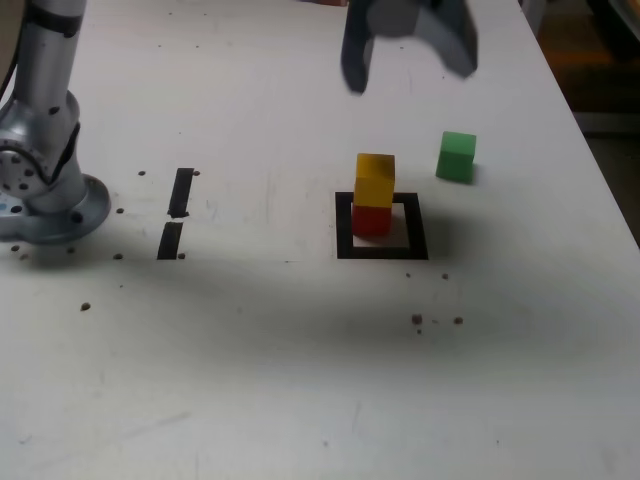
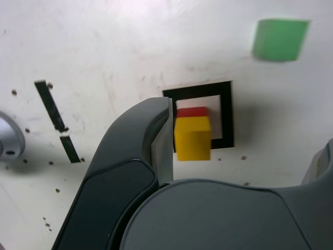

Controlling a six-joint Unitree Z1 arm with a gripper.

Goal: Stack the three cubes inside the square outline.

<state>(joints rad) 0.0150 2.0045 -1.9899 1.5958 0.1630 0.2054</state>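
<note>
Your gripper [image 1: 410, 55] hangs high above the table [image 1: 300, 380] with its jaws spread wide and nothing between them. In the wrist view you see one finger [image 2: 156, 140] close by and the other far off at the edge, with open air in the gap.

Two cubes are done. The red cube [image 1: 371, 220] sits inside the square [image 1: 381, 250], and the yellow cube [image 1: 375, 180] rests on top of it. The yellow one leans a little past the red one's edge, so the pile looks a bit crooked. I think it could tip if you bump it.

The green cube [image 1: 456, 157] is the one left. It stands alone on the table, near the pile, at about two o'clock from it in the exterior view. It touches nothing.

So you are at the last cube. Your next move, I think, is to swing over the green cube, come straight down with a finger on each side, and squeeze. Stay clear of the pile on the way. Then lift high enough to pass over the yellow cube before you set green on top.

The two tape strips [image 1: 176, 212] sit far off at nine o'clock and do not matter.
</note>
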